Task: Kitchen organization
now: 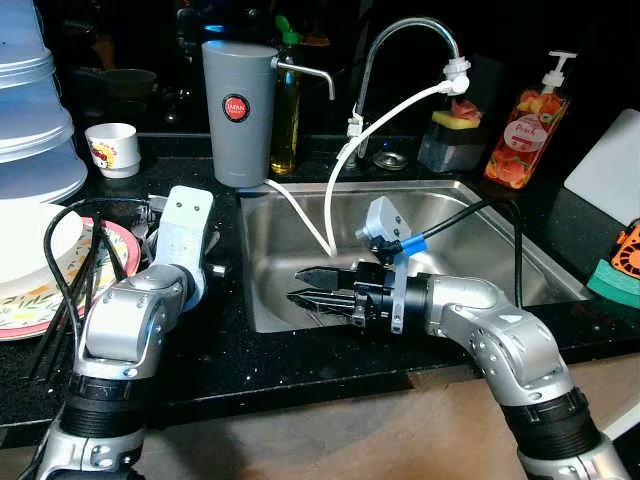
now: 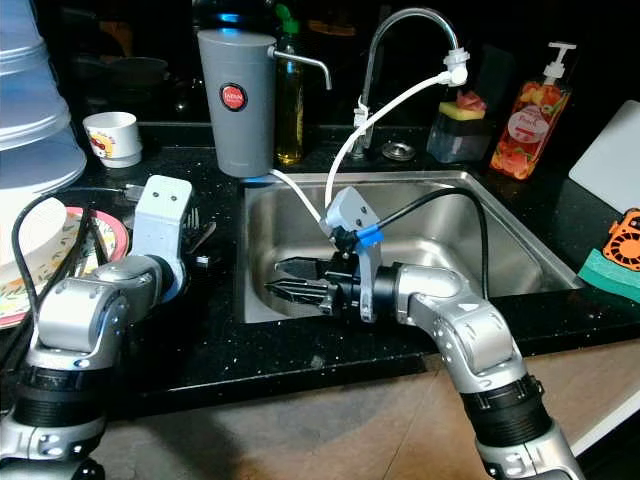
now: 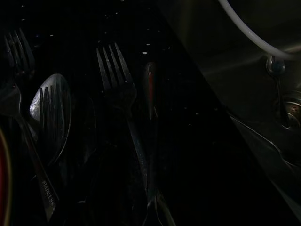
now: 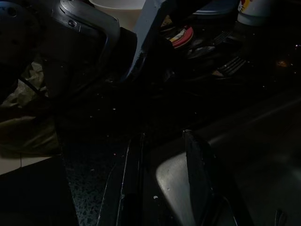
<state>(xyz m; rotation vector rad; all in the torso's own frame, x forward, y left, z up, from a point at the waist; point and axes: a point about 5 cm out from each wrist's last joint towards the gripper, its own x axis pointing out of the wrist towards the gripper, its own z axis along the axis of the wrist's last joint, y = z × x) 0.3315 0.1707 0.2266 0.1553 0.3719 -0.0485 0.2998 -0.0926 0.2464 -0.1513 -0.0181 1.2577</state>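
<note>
Several forks and a spoon lie on the black counter left of the steel sink, beside a slim red-marked utensil. My left arm reaches over this cutlery, and its wrist hides the fingers. My right gripper is above the sink near the left wall, pointing left toward the counter. Its fingers stand apart and open, with only the shiny sink wall between them. Another utensil lies deep in the sink.
Patterned plates and stacked white tubs stand at far left, a cup behind. A grey filter jug, tap with white hose, soap bottle and sponge holder line the back. A green sponge lies right.
</note>
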